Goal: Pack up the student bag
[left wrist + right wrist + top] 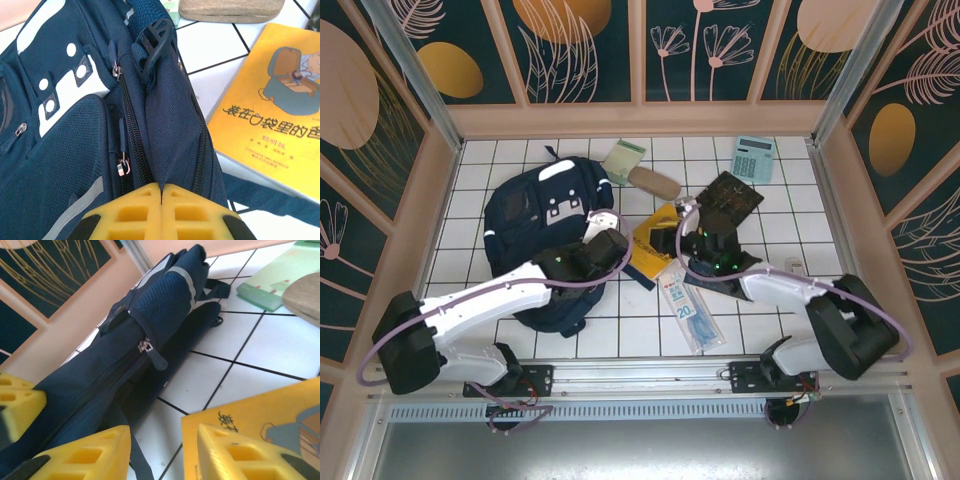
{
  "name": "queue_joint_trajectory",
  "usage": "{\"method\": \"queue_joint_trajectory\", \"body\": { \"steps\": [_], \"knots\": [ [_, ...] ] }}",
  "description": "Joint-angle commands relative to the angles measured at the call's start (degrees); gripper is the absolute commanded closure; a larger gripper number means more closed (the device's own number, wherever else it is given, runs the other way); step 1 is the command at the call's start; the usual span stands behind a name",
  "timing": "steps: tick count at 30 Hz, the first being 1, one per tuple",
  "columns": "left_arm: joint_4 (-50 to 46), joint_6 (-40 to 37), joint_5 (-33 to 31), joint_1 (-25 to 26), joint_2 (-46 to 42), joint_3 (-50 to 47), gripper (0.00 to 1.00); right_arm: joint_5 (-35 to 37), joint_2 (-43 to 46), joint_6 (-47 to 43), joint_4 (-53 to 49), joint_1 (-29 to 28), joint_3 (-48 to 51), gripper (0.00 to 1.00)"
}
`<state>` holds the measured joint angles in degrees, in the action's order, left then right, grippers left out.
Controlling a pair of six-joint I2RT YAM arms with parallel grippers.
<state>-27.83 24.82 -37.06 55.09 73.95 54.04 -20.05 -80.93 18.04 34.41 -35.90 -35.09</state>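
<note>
My left pincer (pixel 161 194) was closed, its yellow fingers pressed together on a fold of navy fabric along the zippered right edge of the student bag (pixel 535 225). The bag lay flat on the left half of the table (pixel 795 220), its white patches toward the far wall. My right pincer (pixel 160 434) was open, its fingers spread over the near corner of a yellow picture book (pixel 270 100) lying just beside the bag. The book's cover read "装在口袋里的", with the next character cut off at the frame's edge; the smaller line beneath it was too blurred to read. A clear plastic packet (pixel 688 305) printed with "20" lay nearer the arm bases, and a teal calculator (pixel 753 157) sat at the far right. The table was white tile with dark grout lines, enclosed by dark teal wall panels (pixel 580 45) painted with gold leaves and peach ovals in pale frames.
</note>
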Motion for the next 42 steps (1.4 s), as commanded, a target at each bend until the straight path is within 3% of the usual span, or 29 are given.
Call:
{"method": "queue_joint_trajectory", "body": {
  "steps": [1, 8, 16, 36, 38, 42],
  "knots": [
    [4.7, -4.03, 1.72, -0.47, -4.05, -1.2, 1.0, -8.78, -4.7, -6.41, 1.19, -0.57, -5.87, 0.62],
    [3.8, -5.39, 2.69, -0.64, -6.6, -2.19, 1.0, -14.23, -12.24, -10.88, 5.83, -1.95, -8.92, 0.61],
    [3.34, -6.13, 4.18, -0.96, -6.98, -1.36, 1.0, -13.75, -21.27, -12.67, 8.01, -3.82, -12.13, 0.64],
    [2.67, -5.48, 6.04, -0.97, -6.8, -1.17, 1.0, -16.36, -31.54, -13.19, 10.84, -3.92, -21.64, 0.62],
    [2.69, -5.47, 5.95, -1.01, -6.8, -1.22, 1.0, -16.08, -31.62, -13.17, 11.27, -3.88, -21.63, 0.69],
    [2.73, -5.48, 5.69, -1.03, -6.97, -1.39, 1.0, -16.18, -31.62, -13.06, 10.85, -3.91, -21.2, 0.92]
  ]
}}
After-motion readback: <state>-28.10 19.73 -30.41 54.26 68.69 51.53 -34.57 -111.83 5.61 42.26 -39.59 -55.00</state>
